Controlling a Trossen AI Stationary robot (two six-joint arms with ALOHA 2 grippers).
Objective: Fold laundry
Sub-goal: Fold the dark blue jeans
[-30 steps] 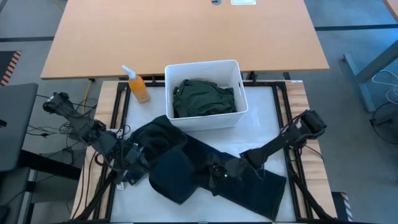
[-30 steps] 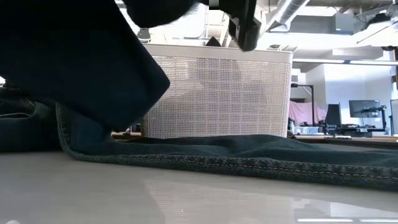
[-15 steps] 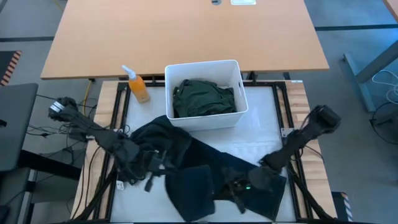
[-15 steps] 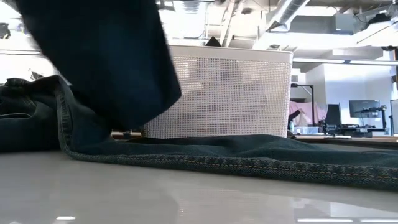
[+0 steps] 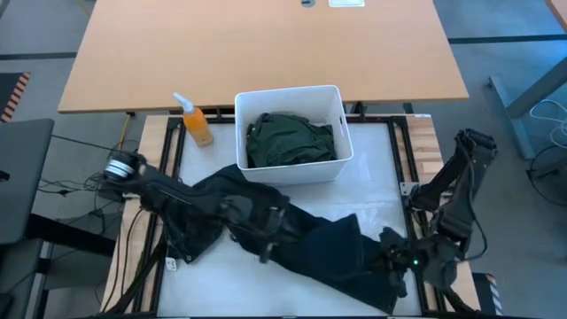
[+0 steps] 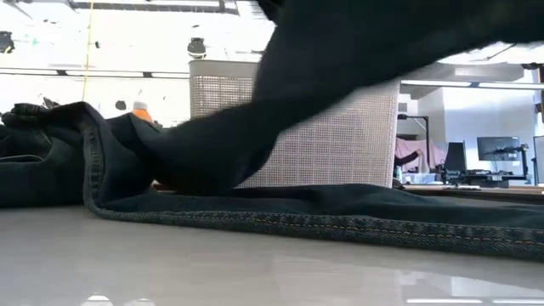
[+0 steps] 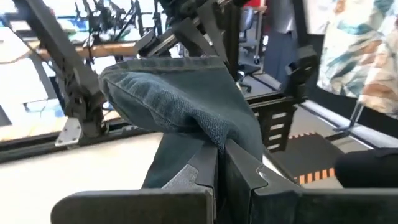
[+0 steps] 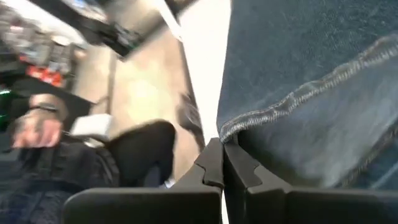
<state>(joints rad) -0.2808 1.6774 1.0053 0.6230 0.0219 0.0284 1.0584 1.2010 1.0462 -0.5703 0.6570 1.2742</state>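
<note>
While the left hand (image 7: 221, 163) pinches a trousers (image 5: 337, 257) fold, the right hand (image 8: 222, 163) pinches their hem.

I'm working in an open-plan lab-style office: exposed ducts and pipes (image 6: 399, 13) run under the ceiling, strip lights glow above, and a desk with dark monitors (image 6: 497, 150) sits far across the room. Beside my white counter (image 5: 376, 190) stands a big wooden table (image 5: 266, 53) on grey floor, with black metal rig frames (image 7: 205, 31) and loose cables (image 5: 62, 182) around me.
</note>
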